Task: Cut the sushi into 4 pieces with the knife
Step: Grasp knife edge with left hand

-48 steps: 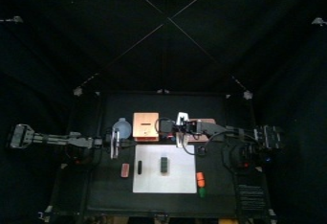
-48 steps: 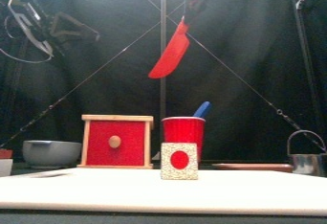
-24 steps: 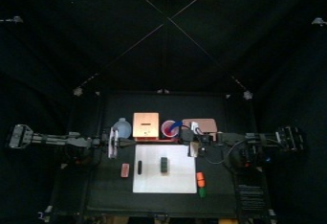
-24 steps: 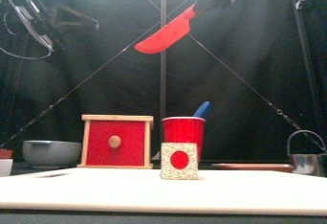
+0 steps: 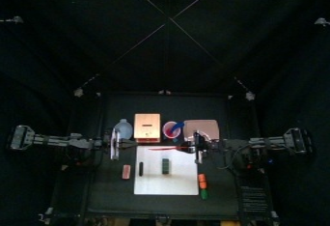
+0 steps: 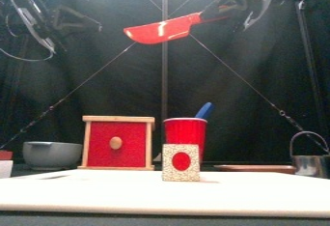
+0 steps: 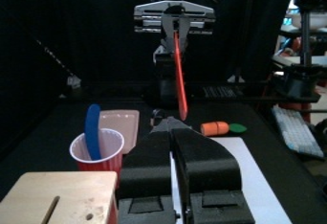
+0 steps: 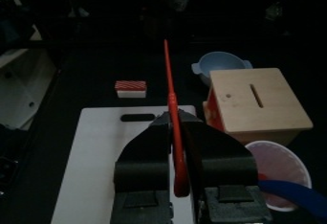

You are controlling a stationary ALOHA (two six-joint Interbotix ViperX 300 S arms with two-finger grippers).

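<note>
The right gripper (image 8: 177, 124) pinches the red knife (image 6: 165, 29) by its handle, high over the bench with the blade level, probably to hand it to the left gripper. The sushi roll (image 5: 167, 165) lies on the white cutting board (image 5: 149, 183). The left gripper (image 7: 173, 127), slightly open and empty, hovers high above the bench.

Glossy plastic on flat red toy knife (image 6: 164, 29) and round red cup (image 6: 186, 130); matt wood on pale square box (image 8: 274, 113).
</note>
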